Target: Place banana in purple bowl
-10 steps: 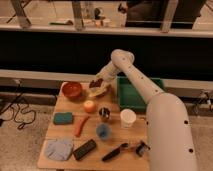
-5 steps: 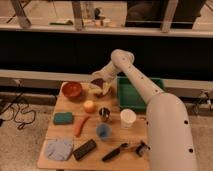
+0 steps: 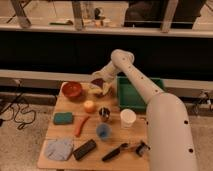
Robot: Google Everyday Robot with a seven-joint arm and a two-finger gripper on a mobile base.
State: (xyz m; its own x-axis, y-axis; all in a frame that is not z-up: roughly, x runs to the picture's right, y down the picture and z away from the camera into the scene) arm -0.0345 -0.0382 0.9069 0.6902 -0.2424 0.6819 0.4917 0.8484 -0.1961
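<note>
The purple bowl (image 3: 101, 86) stands at the back of the wooden table, between the red-orange bowl and the green bin. My gripper (image 3: 99, 82) hangs right over it, reaching down from the arm's elbow (image 3: 122, 56). A pale yellow curved shape, the banana (image 3: 97, 91), shows at the bowl's front edge just under the gripper. The gripper hides much of the bowl, so I cannot tell whether the banana rests in the bowl, but it is not held.
A red-orange bowl (image 3: 72, 90) is left of the gripper and a green bin (image 3: 134, 95) is right of it. In front are a round yellow-orange fruit (image 3: 89, 105), a carrot-like piece (image 3: 81, 125), a green sponge (image 3: 63, 118), a metal cup (image 3: 104, 114), a blue cup (image 3: 103, 131) and a white cup (image 3: 128, 118).
The gripper has stayed over the purple bowl and has only shifted slightly. Nothing else on the table has moved.
</note>
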